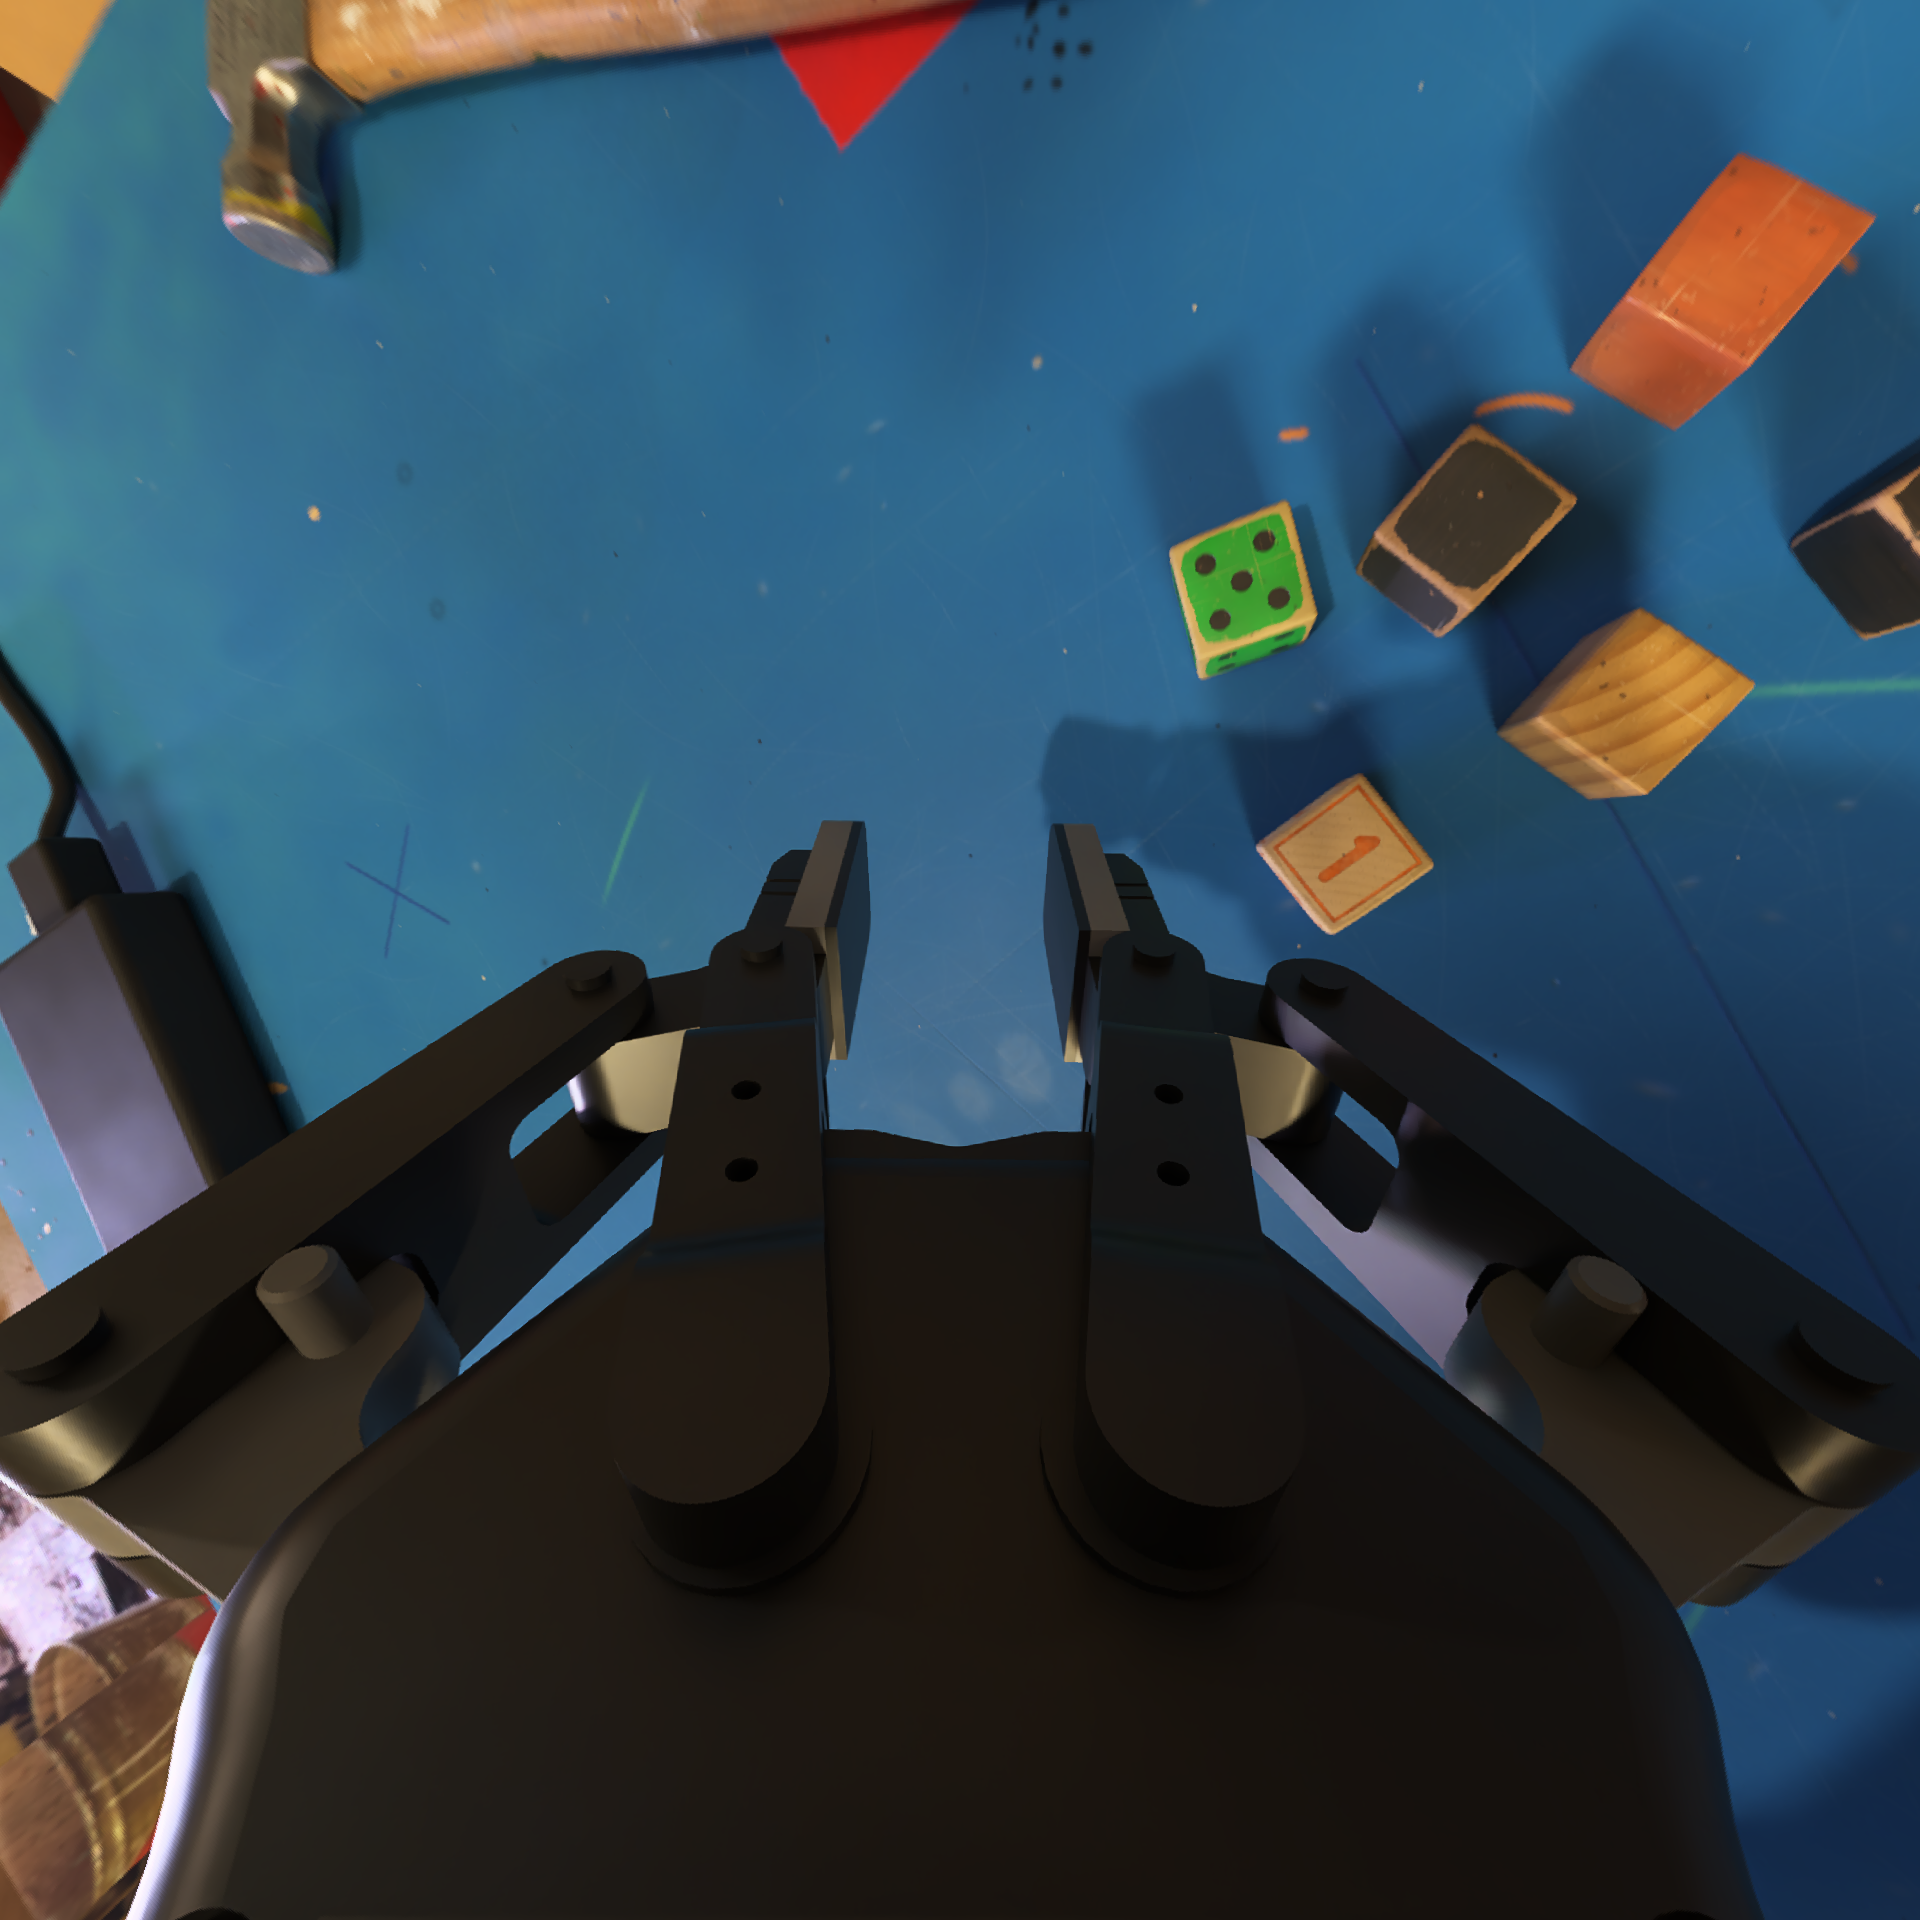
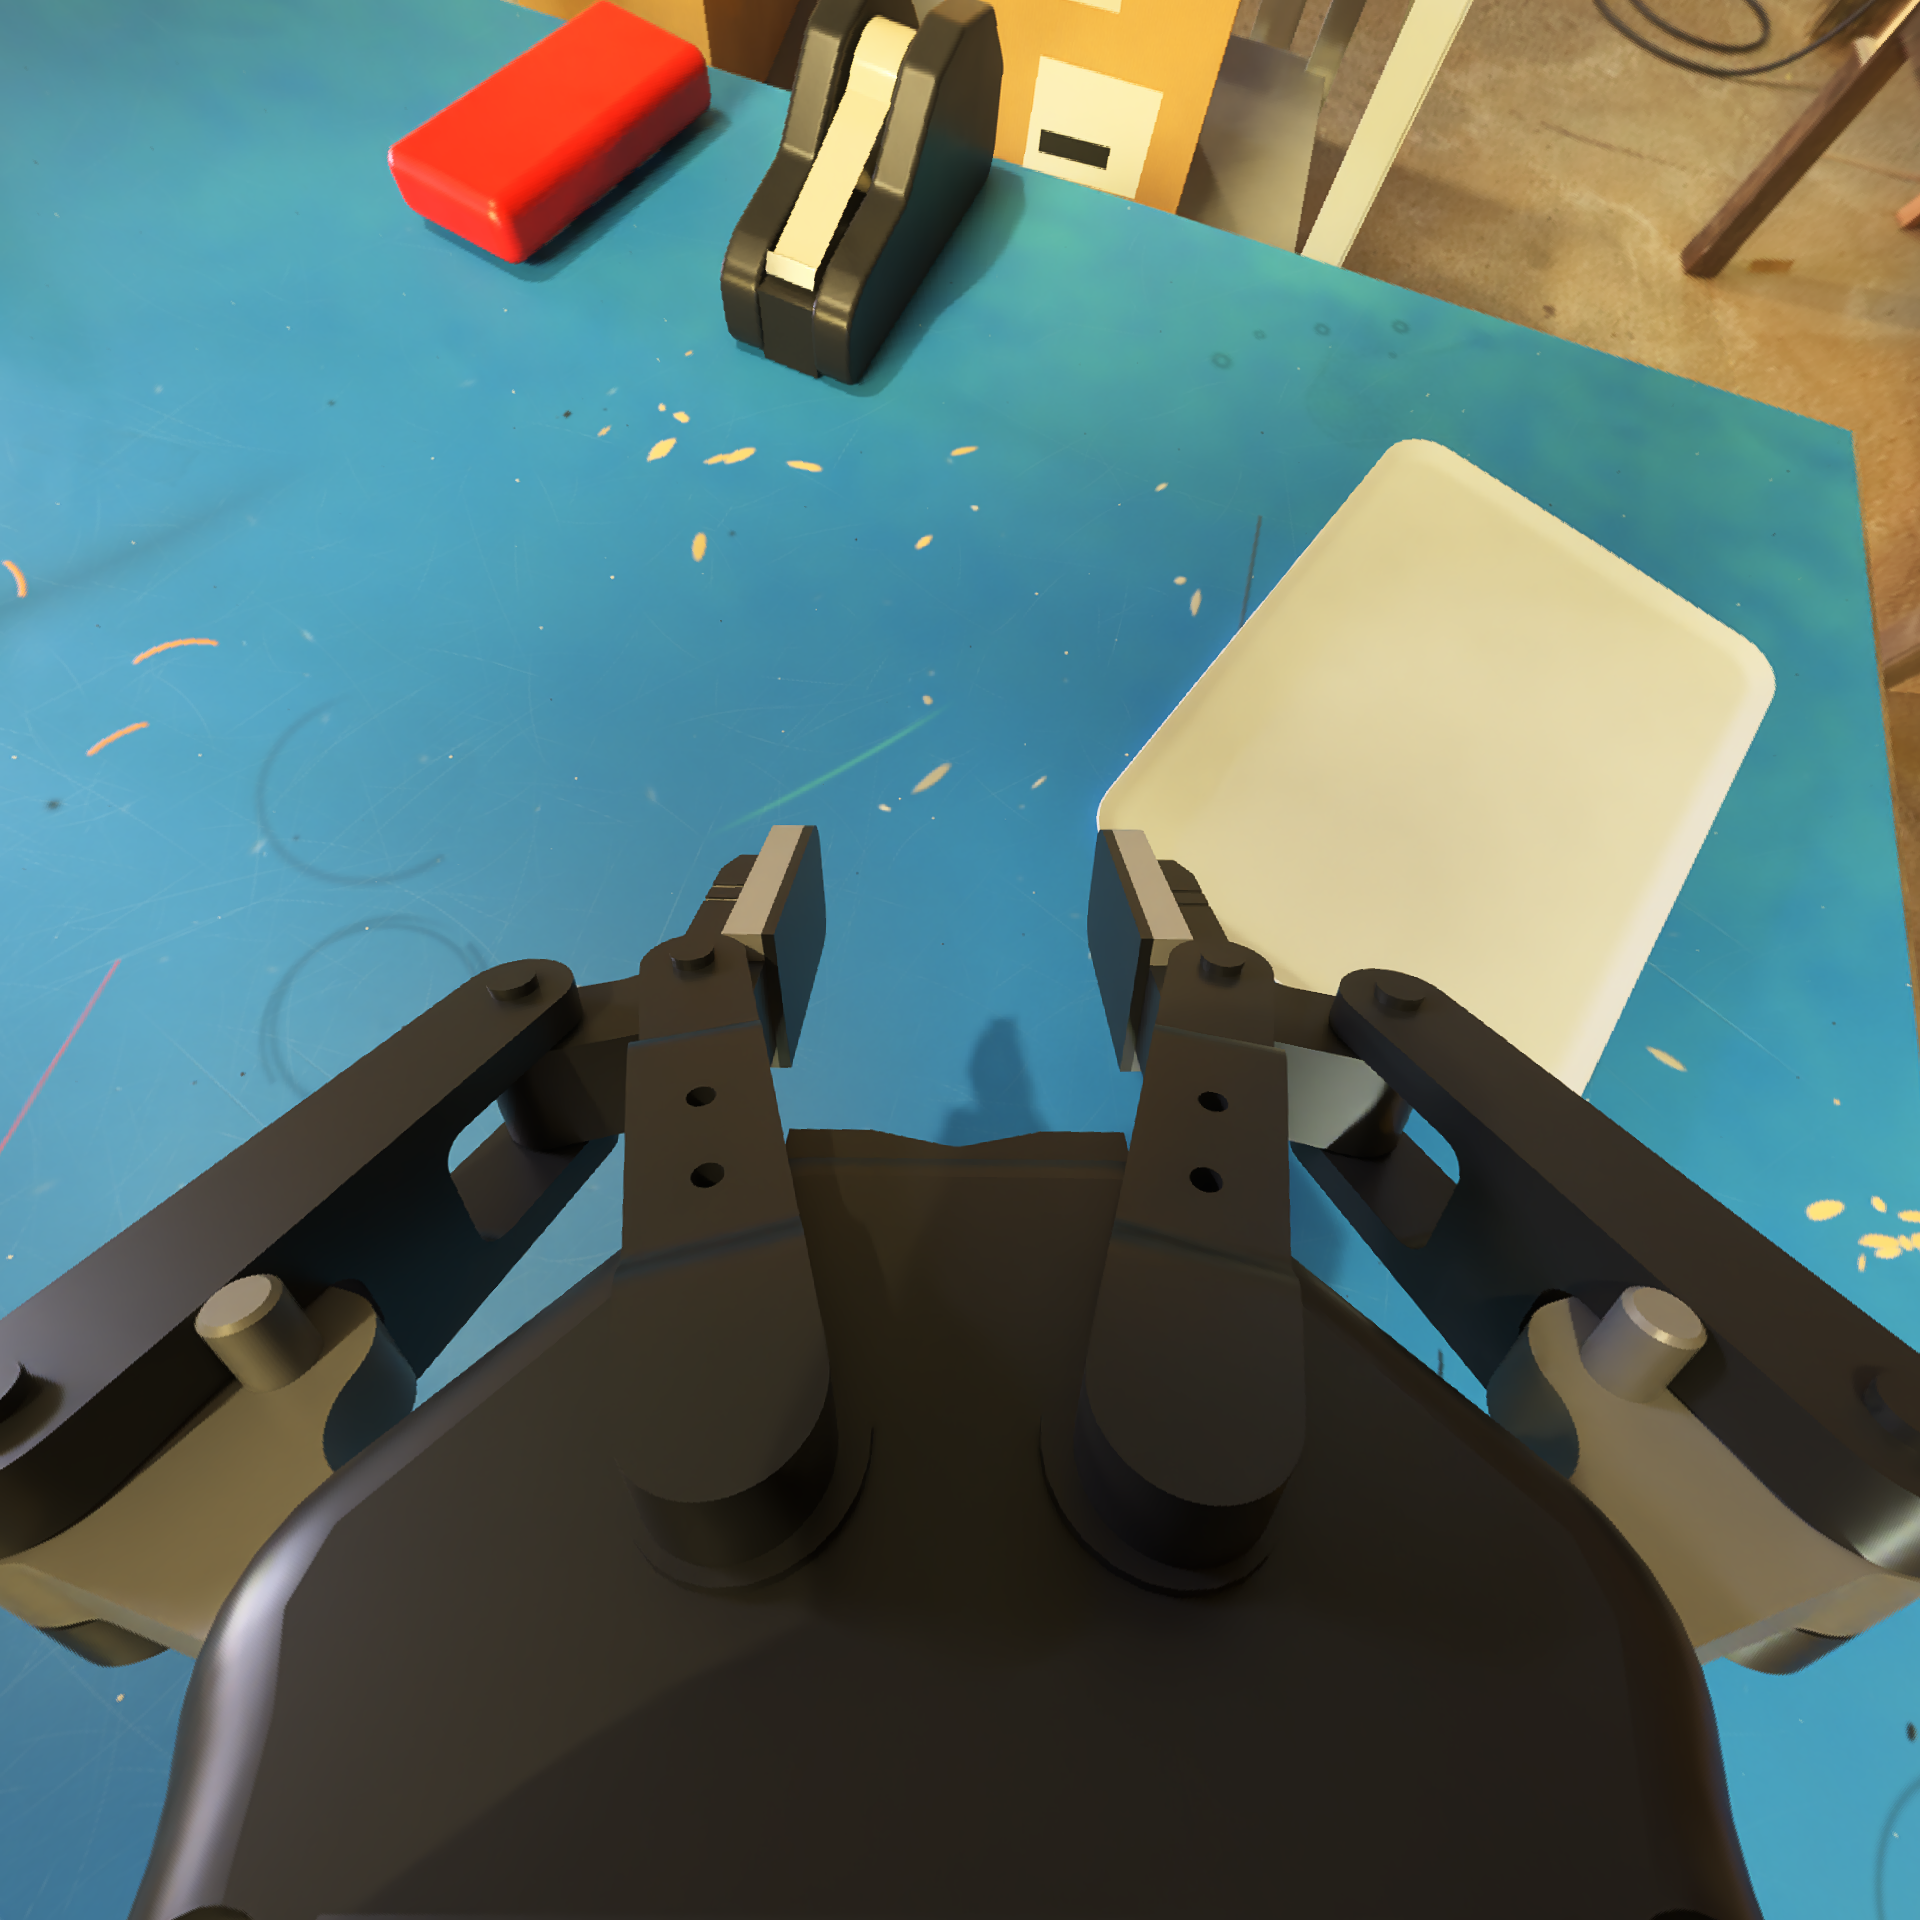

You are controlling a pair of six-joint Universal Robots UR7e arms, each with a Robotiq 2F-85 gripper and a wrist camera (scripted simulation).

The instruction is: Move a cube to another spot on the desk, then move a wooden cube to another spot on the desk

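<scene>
In the left wrist view several cubes lie on the blue desk (image 1: 644, 499) to the right. They are a green die with black dots (image 1: 1242, 588), a small wooden cube with an orange printed face (image 1: 1344, 852), a plain wooden cube (image 1: 1624, 704), a black-faced cube (image 1: 1467, 528) and another black cube (image 1: 1870, 551) at the right edge. An orange block (image 1: 1720, 291) lies beyond them. My left gripper (image 1: 957, 883) is open and empty, above the desk, left of the printed cube. My right gripper (image 2: 956, 894) is open and empty over bare desk; no cubes show in its view.
A hammer (image 1: 312, 125) lies at the top left and a black box with a cable (image 1: 125, 1039) at the left. In the right wrist view a white tray (image 2: 1455, 748) lies beside my right finger, with a red block (image 2: 551, 130) and a black tape dispenser (image 2: 862, 187) farther back. The desk edge (image 2: 1870, 623) runs at right.
</scene>
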